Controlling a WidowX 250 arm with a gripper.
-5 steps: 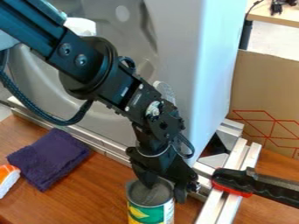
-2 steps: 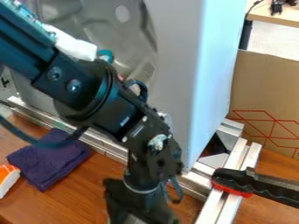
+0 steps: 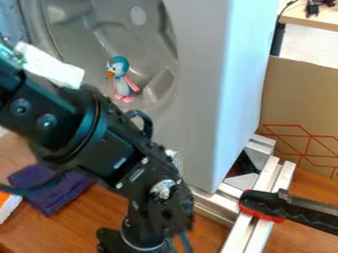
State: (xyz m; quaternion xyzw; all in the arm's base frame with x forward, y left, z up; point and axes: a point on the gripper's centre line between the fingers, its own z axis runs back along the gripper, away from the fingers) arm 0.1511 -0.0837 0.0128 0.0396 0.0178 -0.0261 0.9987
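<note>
Purple cloth [image 3: 54, 203], folded, matte | on wood-grain table [image 3: 66, 234] | end effector [image 3: 122, 243] nearby, can't tell if spread

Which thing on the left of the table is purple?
The cloth; the other thing beside it, at the picture's edge, is orange and white.

readable text: none that can be made out
cardboard [image 3: 300, 91]: red printed lines [image 3: 282, 125] crossing low on its face, a pattern rather than letters
robot arm [image 3: 129, 155]: small pale label strips [image 3: 119, 163] on the black housing, too small to read
</note>
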